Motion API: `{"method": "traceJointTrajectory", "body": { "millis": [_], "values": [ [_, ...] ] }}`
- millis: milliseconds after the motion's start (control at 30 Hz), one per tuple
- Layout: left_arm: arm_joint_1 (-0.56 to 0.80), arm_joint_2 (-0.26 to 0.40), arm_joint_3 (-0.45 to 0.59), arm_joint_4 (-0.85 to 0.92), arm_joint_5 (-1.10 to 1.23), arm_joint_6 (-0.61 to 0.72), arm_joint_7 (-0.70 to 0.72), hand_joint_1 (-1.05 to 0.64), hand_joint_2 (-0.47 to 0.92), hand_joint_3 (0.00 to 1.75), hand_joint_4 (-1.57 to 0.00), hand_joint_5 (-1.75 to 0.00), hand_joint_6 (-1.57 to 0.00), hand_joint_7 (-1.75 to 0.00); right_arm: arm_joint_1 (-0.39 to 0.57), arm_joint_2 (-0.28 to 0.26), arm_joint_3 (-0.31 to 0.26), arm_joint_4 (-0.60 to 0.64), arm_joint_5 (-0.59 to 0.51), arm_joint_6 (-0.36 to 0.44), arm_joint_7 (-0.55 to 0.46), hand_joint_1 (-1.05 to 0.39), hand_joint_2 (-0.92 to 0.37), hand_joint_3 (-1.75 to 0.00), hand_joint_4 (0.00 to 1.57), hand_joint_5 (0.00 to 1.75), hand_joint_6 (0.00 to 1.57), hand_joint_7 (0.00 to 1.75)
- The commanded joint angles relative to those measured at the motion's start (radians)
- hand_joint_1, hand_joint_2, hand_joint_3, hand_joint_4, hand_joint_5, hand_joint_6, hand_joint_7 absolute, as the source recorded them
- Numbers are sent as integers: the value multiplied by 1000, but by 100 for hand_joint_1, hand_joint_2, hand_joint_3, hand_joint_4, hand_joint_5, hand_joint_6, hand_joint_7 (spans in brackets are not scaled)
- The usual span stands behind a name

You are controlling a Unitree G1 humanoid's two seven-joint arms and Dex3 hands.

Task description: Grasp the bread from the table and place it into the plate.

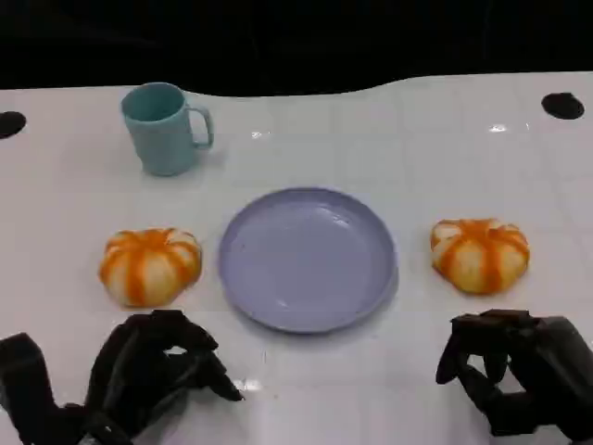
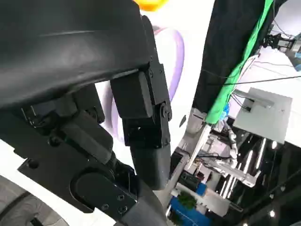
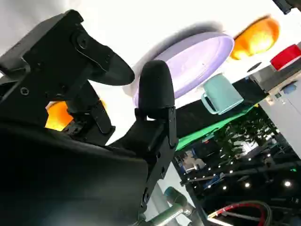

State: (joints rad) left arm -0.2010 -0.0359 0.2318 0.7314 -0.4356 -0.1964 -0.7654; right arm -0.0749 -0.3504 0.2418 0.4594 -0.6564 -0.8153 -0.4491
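Left hand: the black many-fingered left hand (image 1: 153, 375) rests low at about 7 o'clock of the bench, fingers curled inward on nothing; it sits just short of the nearer bun, which reads as a ready pose before reaching.
Right hand: the black right hand (image 1: 514, 371) lies at about 5 o'clock, fingers likewise curled and holding nothing, just below the other bun.
Left bread: a round orange-and-white striped bread bun (image 1: 150, 265) sits on the bench at 9 o'clock of the plate, apart from its rim, untouched.
Right bread: a second orange-and-white striped bun (image 1: 480, 254) sits at 3 o'clock of the plate, also apart from it.
Plate: the shallow round lilac plastic plate (image 1: 250, 292) lies at the centre between the two buns, bare, so placing has not begun.
Bench: the glossy white bench (image 1: 389, 139) carries everything.
Around: a teal plastic mug with handle (image 1: 164, 128) stands at 11 o'clock, well apart from the plate; I judge it outside either bun's path.
Obstruction: nothing lies between either hand and its bun.
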Motion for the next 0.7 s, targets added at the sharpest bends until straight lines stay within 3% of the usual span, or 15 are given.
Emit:
{"method": "traceJointTrajectory", "body": {
  "millis": [33,700],
  "values": [
    [-10,19,5,8,3,-21,-11,-105,61,1,-157,-60,-157,-37,-10,-11,-4,15,-2,-6,-10,-10,-32,-133,87,171,86,124],
    [-16,20,11,18,2,-21,-15,-105,61,0,-157,-59,-157,-37,-11,-12,-6,14,2,-7,-7,-10,-32,-132,88,170,87,123]
  ]
}}
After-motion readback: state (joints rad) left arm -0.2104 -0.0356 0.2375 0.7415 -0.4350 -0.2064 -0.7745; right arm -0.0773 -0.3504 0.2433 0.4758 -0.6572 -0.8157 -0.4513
